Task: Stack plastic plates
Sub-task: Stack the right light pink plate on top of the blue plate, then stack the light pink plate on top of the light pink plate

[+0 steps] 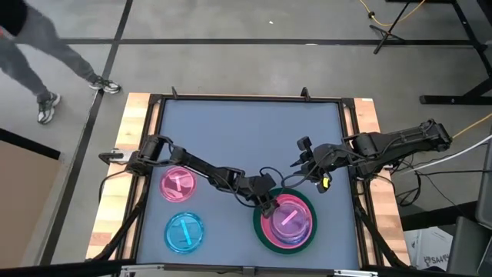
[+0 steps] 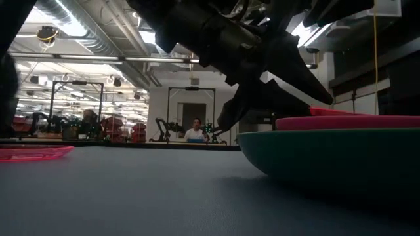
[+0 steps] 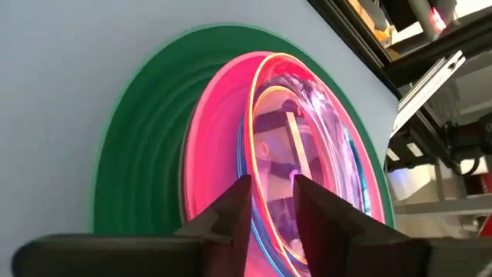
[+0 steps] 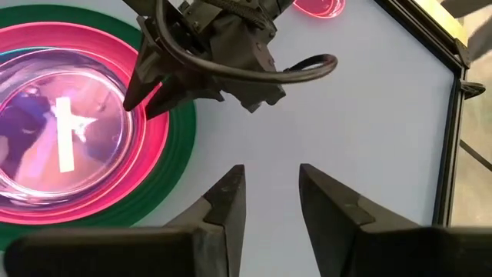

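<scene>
High view: the large green plate (image 1: 262,233) is sitting at the lower right of the grey surface (image 1: 246,131), carrying the opaque pink plate (image 1: 270,224) with a small translucent plate (image 1: 294,219) nested on top — a pale strip is showing inside it. The left end effector (image 1: 270,209) is reaching in from the left side of the frame and is positioned at the upper-left rim of this stack; in the left wrist view its fingers (image 3: 231,211) are standing slightly apart, straddling the rim of the translucent plate (image 3: 300,154), though whether the pads are actually pressing on it cannot be told. The low view is showing the same stack at the right edge of the frame, green plate (image 2: 328,157) below, pink plate (image 2: 348,122) above, with a dark arm overhead. The right end effector (image 1: 305,163) is hovering near the upper right of the stack, over bare surface; the right wrist view is showing its fingers (image 4: 227,204) parted and holding nothing. Two further small translucent plates are lying at the lower left of the high view, well apart from the stack — a pink one (image 1: 178,184) above, a blue one (image 1: 185,232) below. A person's legs (image 1: 34,61) are appearing on the floor at the upper left.
</scene>
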Motion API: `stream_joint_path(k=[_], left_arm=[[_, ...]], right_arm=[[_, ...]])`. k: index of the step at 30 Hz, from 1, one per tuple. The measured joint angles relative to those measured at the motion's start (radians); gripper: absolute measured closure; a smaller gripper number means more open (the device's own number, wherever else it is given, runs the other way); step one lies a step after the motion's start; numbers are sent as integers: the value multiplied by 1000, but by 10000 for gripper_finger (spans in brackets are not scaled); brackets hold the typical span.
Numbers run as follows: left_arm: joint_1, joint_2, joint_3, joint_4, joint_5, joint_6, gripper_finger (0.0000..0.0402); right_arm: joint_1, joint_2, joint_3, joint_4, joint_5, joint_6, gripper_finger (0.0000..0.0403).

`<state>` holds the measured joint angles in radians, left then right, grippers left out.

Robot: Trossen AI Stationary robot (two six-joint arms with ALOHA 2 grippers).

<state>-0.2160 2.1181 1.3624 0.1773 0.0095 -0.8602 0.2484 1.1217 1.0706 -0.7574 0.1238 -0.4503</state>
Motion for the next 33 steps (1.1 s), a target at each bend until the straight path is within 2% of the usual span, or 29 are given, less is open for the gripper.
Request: stream_joint_path(k=[6, 14, 25, 33], left_arm=[[-21, 0, 0, -2, -7, 54, 287], [-31, 0, 0, -3, -20, 112, 282], [10, 0, 0, -5, 94, 114, 282], [32, -30, -2, -12, 126, 210, 282]], right_arm=[[0, 0, 0, 0, 0, 0, 290], [0, 0, 0, 0, 0, 0, 290], [0, 0, 0, 0, 0, 0, 290], [0, 0, 0, 0, 0, 0, 290]])
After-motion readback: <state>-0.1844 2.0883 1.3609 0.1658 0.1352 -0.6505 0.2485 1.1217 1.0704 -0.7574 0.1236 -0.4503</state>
